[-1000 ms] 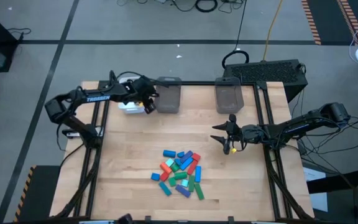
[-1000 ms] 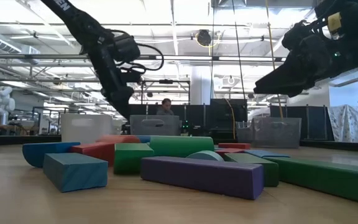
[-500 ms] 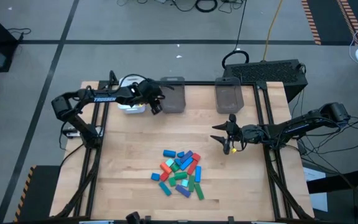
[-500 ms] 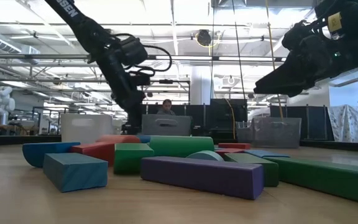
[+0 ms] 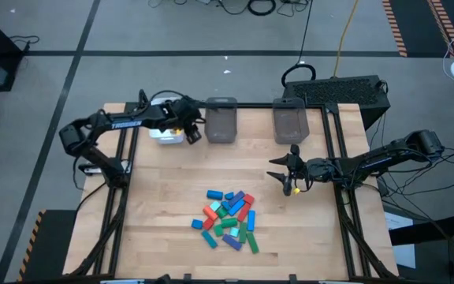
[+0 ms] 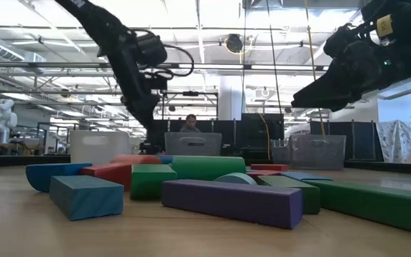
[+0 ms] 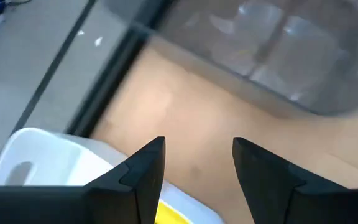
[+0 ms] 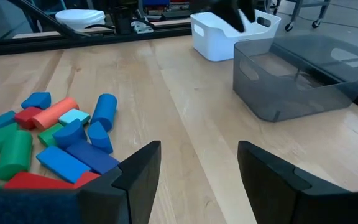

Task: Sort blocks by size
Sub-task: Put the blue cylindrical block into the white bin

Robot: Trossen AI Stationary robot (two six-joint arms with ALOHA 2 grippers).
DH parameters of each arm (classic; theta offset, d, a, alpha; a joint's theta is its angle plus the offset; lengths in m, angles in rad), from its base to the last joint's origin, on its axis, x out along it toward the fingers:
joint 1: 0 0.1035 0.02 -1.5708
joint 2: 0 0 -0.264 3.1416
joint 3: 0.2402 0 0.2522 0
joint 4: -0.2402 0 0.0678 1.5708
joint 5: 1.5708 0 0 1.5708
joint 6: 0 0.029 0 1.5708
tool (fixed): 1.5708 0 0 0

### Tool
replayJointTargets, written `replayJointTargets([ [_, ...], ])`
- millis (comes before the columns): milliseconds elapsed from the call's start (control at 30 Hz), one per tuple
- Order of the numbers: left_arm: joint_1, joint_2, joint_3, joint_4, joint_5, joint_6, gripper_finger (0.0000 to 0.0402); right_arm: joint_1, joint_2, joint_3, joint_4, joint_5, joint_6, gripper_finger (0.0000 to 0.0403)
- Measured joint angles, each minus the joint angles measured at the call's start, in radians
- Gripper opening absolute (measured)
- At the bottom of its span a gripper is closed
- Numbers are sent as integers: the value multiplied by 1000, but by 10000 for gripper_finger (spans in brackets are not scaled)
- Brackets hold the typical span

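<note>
The blocks point(image 5: 228, 219) lie in a loose pile on the wooden table, near its front middle; they also show in the low view point(image 6: 191, 187) and the right wrist view point(image 8: 55, 134). My left gripper point(image 5: 193, 134) is open and empty at the far left, above the white tray's point(image 5: 166, 134) right end, beside the left grey bin point(image 5: 221, 122). Its wrist view point(image 7: 197, 168) shows a yellow piece point(image 7: 169, 213) in the tray. My right gripper point(image 5: 273, 169) is open and empty, above the table to the right of the pile, pointing left.
A second grey bin point(image 5: 288, 122) stands at the far edge, right of the first; the first shows in the right wrist view point(image 8: 297, 74) with the white tray point(image 8: 229, 31) behind it. Bare wood point(image 5: 172, 181) lies between pile, tray and bins.
My left gripper has swung a little toward the left grey bin and then back toward the white tray, staying open. My right gripper and the blocks have kept still.
</note>
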Motion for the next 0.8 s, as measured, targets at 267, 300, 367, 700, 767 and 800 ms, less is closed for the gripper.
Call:
replayJointTargets([
  [267,-173,-40,2,-134,124,-10,191,0,0,0,-1,0,2,202],
  [300,-201,-40,1,-135,140,-24,191,0,0,0,-1,0,2,202],
  [367,-255,-40,-4,-135,168,-27,191,0,0,0,-1,0,2,202],
  [700,-474,-39,-44,-69,224,-57,191,1,0,0,0,-4,6,202],
  [767,-506,-39,-57,-22,226,-57,191,1,0,0,0,-4,6,202],
  [800,-520,-39,-61,2,227,-57,191,1,0,0,0,-4,5,202],
])
